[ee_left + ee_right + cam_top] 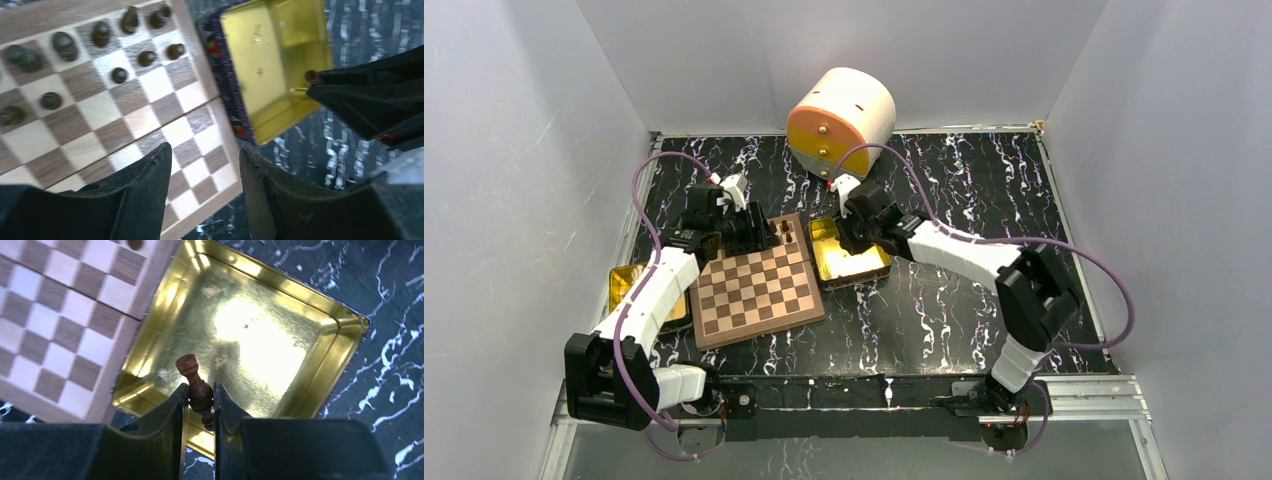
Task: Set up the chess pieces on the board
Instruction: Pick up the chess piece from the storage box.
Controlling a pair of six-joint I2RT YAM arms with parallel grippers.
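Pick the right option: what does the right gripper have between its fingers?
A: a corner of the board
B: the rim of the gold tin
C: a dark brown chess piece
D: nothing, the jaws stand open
C: the right wrist view shows the right gripper closed on a dark brown chess piece, over the gold tin.

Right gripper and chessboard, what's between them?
Only the gold tin, rim and floor, seen in the right wrist view. The right gripper holds a chess piece over it.
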